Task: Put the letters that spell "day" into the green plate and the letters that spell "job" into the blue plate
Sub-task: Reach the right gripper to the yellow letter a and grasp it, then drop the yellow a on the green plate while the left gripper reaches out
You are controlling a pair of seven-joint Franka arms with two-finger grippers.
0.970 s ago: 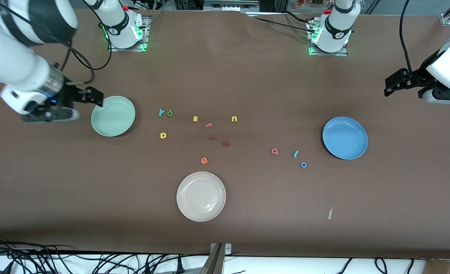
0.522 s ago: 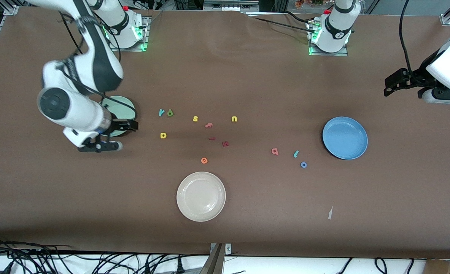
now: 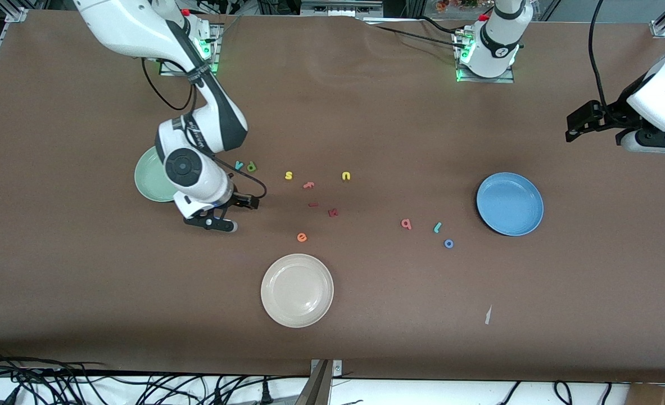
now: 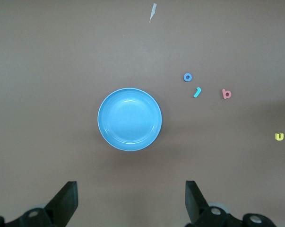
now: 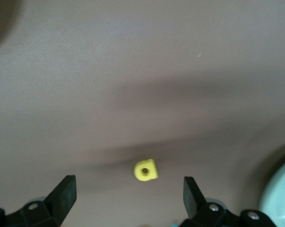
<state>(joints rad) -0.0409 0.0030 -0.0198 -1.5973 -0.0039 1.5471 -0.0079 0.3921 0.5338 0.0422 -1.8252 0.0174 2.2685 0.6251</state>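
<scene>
The table (image 3: 366, 112) is noted as a flat brown surface carrying every item.

The blue plate (image 3: 510, 203) is taken as landmark. The green plate (image 3: 148, 181) lies well apart from it, toward the right arm's end of the table, partly covered by that arm. A cream plate (image 3: 297, 290) lies nearer the front camera than the blue plate and plays no part in the task. Both task plates are empty.

The right tool (image 5: 128, 196) hangs with its jaws spread wide over the yellow letter (image 5: 146, 170), just beside the green plate; nothing is held. The left tool (image 4: 130, 201) is also wide and empty, waiting high near the blue plate at the left arm's end.

The pink letter (image 3: 406, 224), teal hook (image 3: 437, 227) and blue ring (image 3: 448, 243) lie close beside the blue plate, toward the middle of the table. The teal "y" (image 3: 239, 165) and green "d" (image 3: 251, 166) lie near the green plate.

The letters are judged light, soft foam, thin and low on the table. A pinch across the yellow letter's short sides, fingertips almost grazing the table, is advised; a hard squeeze could deform it or flick it away.
</scene>
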